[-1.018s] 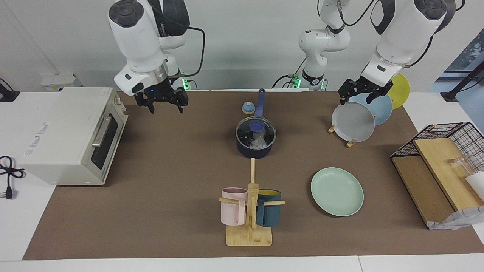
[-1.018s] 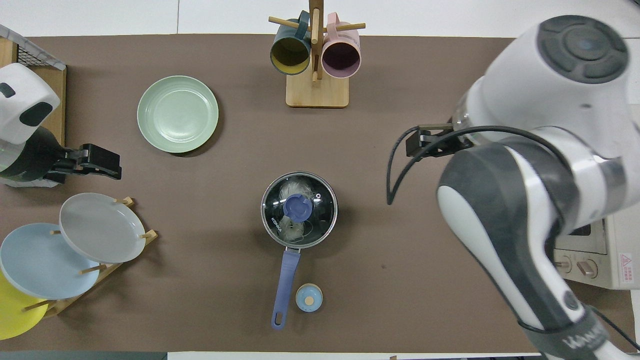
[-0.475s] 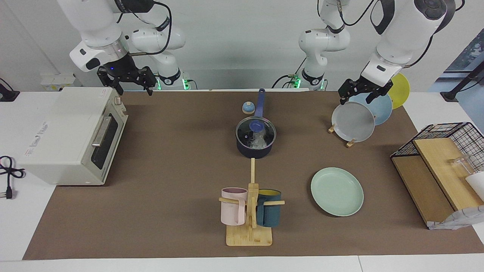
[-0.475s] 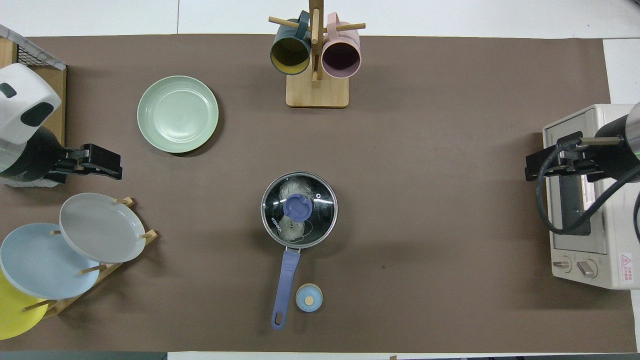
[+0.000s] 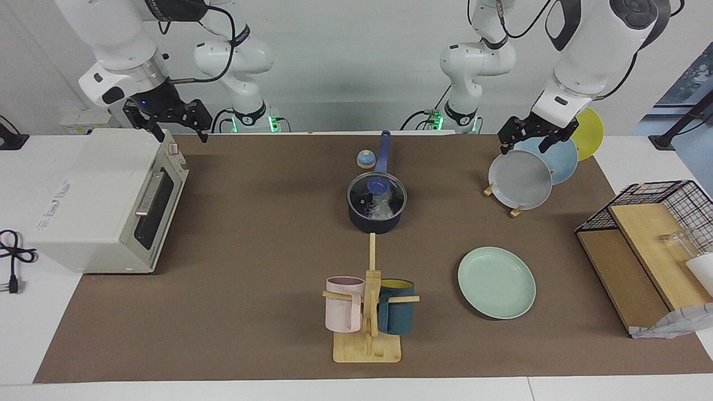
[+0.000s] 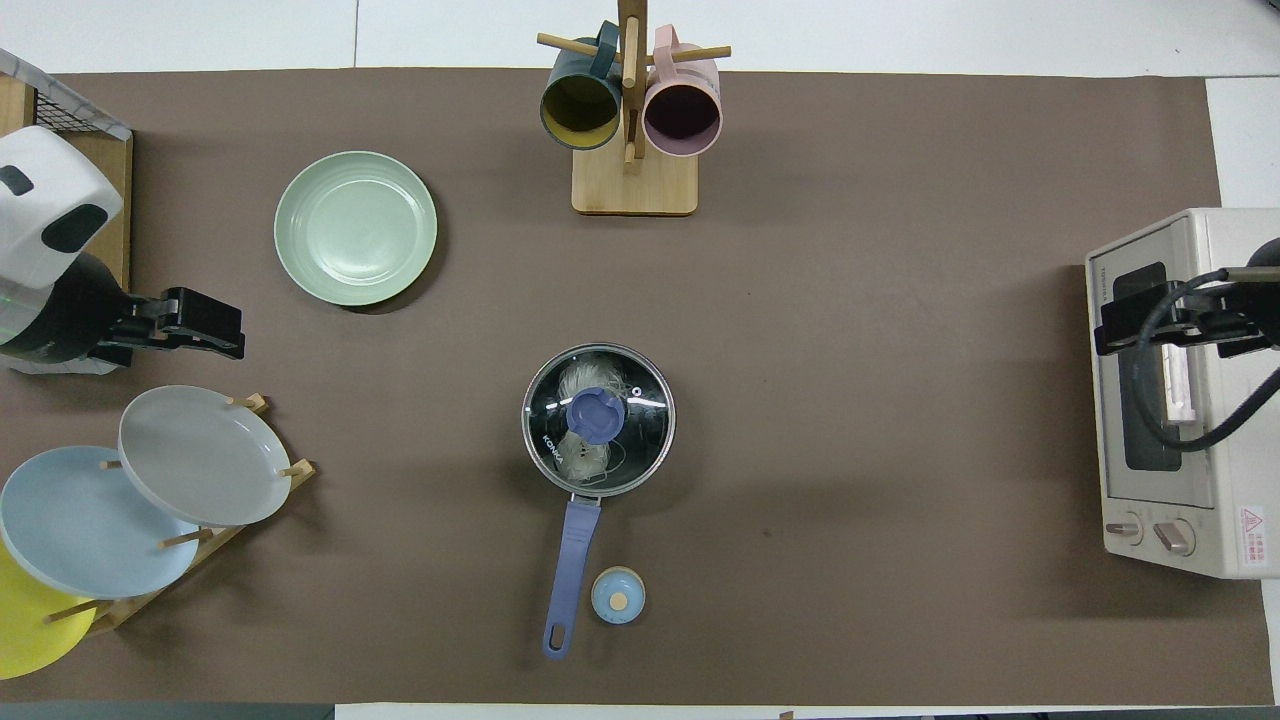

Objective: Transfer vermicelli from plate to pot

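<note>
The dark navy pot (image 5: pixel 376 218) stands mid-table with a glass lid and blue knob (image 5: pixel 379 183) on it; its long blue handle points toward the robots. The whitish vermicelli (image 5: pixel 383 208) lies inside the pot under the lid, and shows through the glass in the overhead view (image 6: pixel 582 384). The mint-green plate (image 5: pixel 496 282) lies empty, farther from the robots than the pot, toward the left arm's end. My right gripper (image 5: pixel 178 133) is open and empty over the toaster oven. My left gripper (image 5: pixel 523 146) is open and empty over the plate rack.
A white toaster oven (image 5: pixel 106 200) sits at the right arm's end. A wooden mug rack (image 5: pixel 369 312) holds a pink and a teal mug. A rack (image 5: pixel 518 210) holds grey, light-blue and yellow plates. A small blue dome (image 5: pixel 365 160) sits beside the pot handle. A wire basket (image 5: pixel 663 197) stands at the left arm's end.
My right arm has swung away from the middle of the table to over the toaster oven. The left arm, pot, lid and plate have not moved.
</note>
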Robot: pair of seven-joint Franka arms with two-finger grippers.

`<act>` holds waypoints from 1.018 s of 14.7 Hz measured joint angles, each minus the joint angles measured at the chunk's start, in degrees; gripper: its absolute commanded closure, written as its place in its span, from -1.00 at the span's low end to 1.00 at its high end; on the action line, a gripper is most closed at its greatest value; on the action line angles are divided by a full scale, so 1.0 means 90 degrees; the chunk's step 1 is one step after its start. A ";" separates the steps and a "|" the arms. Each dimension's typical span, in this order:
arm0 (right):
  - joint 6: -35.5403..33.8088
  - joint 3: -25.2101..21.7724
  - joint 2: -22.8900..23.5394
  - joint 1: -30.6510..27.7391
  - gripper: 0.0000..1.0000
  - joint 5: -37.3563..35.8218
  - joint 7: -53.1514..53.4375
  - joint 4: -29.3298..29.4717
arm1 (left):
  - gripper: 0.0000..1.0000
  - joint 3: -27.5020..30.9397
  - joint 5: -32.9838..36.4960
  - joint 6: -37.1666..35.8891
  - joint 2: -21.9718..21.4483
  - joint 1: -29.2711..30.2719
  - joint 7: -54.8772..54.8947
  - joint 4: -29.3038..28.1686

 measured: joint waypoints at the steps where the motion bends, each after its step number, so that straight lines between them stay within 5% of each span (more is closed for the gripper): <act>1: 0.0000 0.0009 0.0000 -0.0007 -1.00 0.0000 -0.0054 0.0000 | -1.00 0.0000 0.0000 0.0001 0.0000 0.0000 0.0000 0.0000; 15: -0.0043 0.0544 -0.0037 -0.0403 -1.00 0.0001 -0.0132 0.0013 | -1.00 0.0017 0.0000 0.0047 0.0000 0.0002 -0.0002 0.0002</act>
